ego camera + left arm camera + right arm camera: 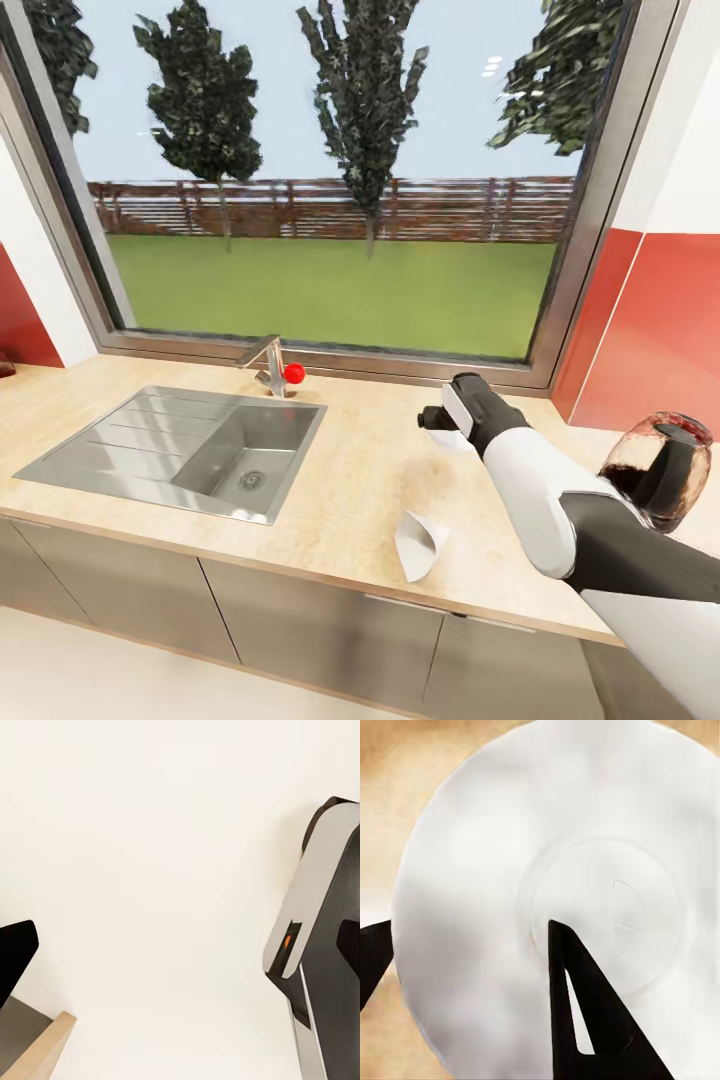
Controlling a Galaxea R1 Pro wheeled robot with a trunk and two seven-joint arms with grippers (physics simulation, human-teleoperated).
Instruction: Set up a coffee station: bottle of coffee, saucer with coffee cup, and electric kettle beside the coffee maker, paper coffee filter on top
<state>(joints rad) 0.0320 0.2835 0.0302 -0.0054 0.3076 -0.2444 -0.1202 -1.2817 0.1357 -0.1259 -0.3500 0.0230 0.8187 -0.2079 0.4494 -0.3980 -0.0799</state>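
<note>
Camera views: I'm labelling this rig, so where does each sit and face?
Head: looks down over the countertop, sink and right arm.
Left wrist: faces a pale surface beside the robot's body panel.
Right wrist: faces down onto the saucer, fingers straddling its rim.
Shared: head and right wrist both show the right end effector and countertop.
</note>
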